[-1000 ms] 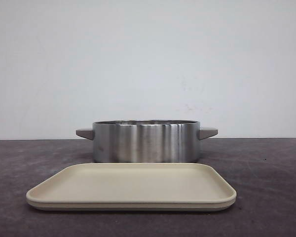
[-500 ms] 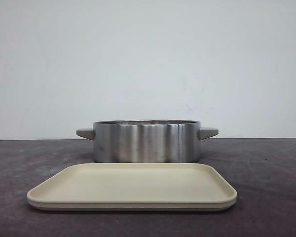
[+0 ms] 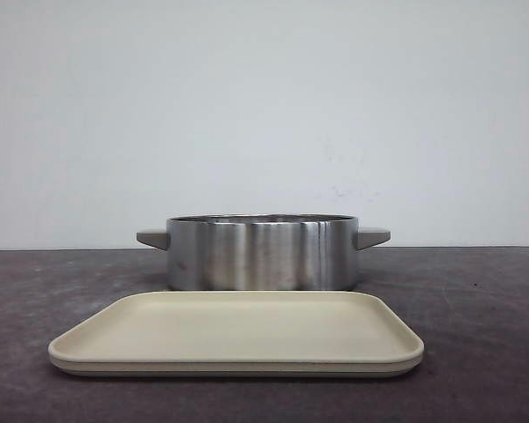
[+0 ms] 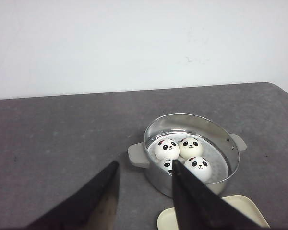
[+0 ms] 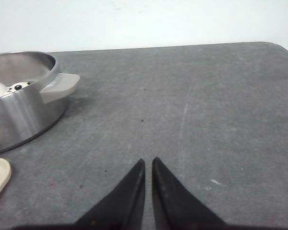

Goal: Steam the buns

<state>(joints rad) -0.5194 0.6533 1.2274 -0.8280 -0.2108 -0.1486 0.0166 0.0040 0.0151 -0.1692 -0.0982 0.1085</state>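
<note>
1. The pot [image 3: 261,253] is round, shallow, brushed steel with vertical glare streaks and two flat grey handles; it stands on a dark grey, slightly mottled table [image 3: 476,335].
2. Four buns [image 4: 181,155], white, glossy and dome-shaped with black panda faces, sit together inside the pot on its pale perforated floor; one has a red bow. From the front view the pot wall hides them.
3. A cream tray [image 3: 236,333], matte, rectangular with rounded corners and a low rim, lies bare just in front of the pot.
4. The left gripper [image 4: 144,189] hangs above the table on the near side of the pot, its black tapered fingers spread apart, holding nothing.
5. The right gripper [image 5: 148,167] points over bare table beside the pot, its fingers nearly pressed together with only a thin slit between, gripping nothing.
</note>
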